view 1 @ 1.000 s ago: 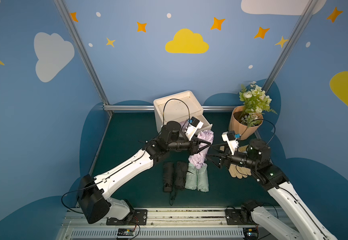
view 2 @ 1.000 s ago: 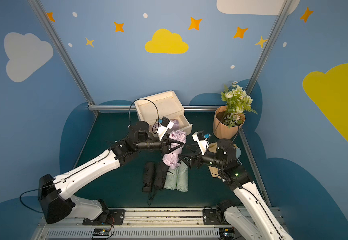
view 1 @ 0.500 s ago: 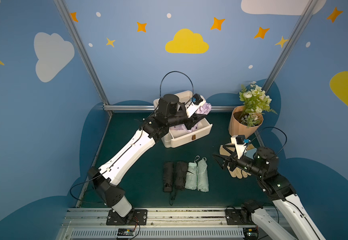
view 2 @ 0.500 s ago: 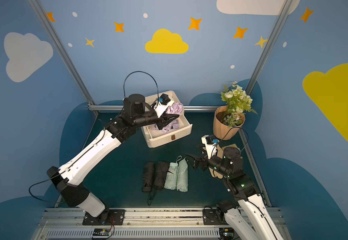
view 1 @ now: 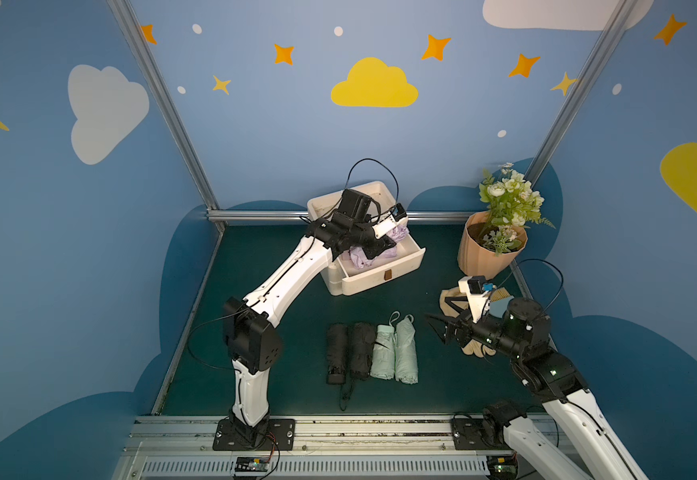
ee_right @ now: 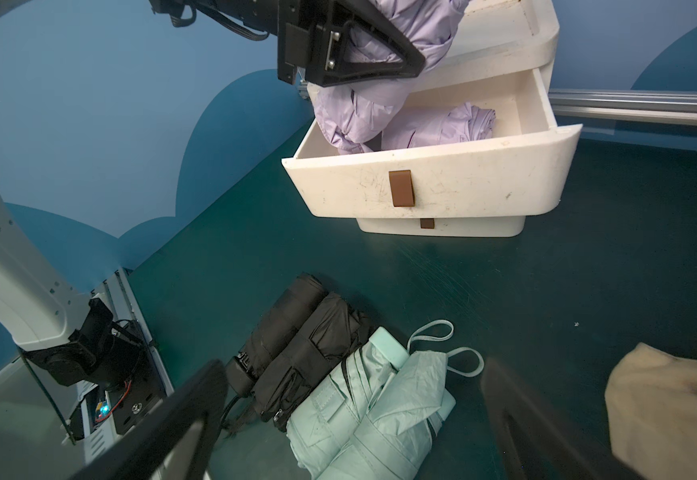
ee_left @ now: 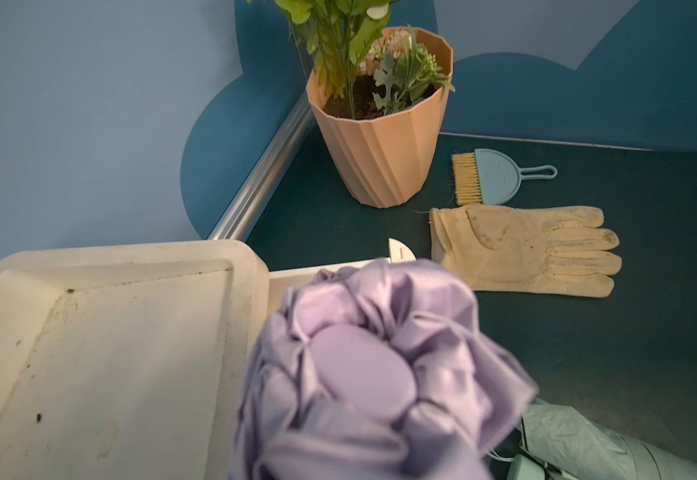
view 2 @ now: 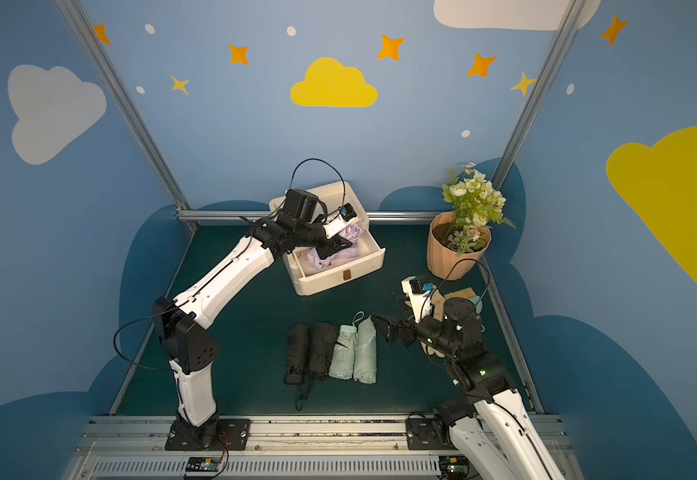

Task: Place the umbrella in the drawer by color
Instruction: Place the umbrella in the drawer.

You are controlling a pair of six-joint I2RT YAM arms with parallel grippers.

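Looks like crinkled, softly glossy cloth on the lilac umbrella (ee_left: 363,374). Shows scuffed, matt cream plastic on the drawer (ee_right: 463,178), ribbed matt plastic on the pot (ee_left: 380,153), soiled cloth on the glove (ee_left: 521,253).

Lilac umbrella (ee_left: 363,374), white drawer unit (ee_left: 110,332), glove (ee_left: 525,249)

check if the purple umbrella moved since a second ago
Yes. The purple umbrella went from just behind the mint umbrellas back toward the rear wall, and is now over the open drawer.

Left gripper (view 1: 374,249) w/ lilac umbrella (view 1: 399,234) now lower over open drawer (view 1: 380,276), away from worktop row, right gripper (view 1: 438,328) pulls back, jaws wider.
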